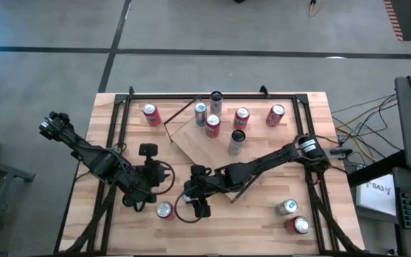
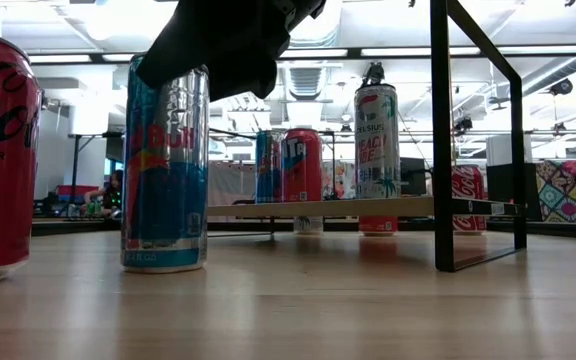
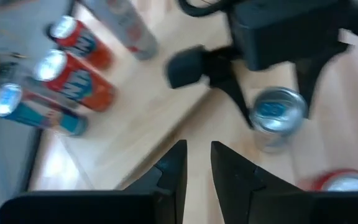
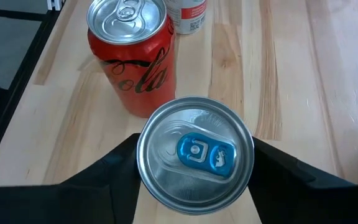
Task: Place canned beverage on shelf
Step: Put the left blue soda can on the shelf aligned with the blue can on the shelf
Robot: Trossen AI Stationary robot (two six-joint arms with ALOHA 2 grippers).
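Note:
A slim blue can with a blue tab stands upright on the tabletop near the front edge, its base on the wood. My right gripper reaches in from the right and is closed around it. A red cola can stands just beyond it, toward the left. The shelf, a light-wood board, lies in the far middle and carries several cans. My left gripper hovers left of the blue can, fingers almost together, with nothing between them. My right gripper has one finger on each side of the blue can's upper wall, just under the top rim. The fingers slant down from the table's right side. The can stands upright with its base on the table.
Two more cans stand at the near right. Red cans and a tall dark can stand at the back. A black frame runs along the table's edges. A white can stands behind the cola can.

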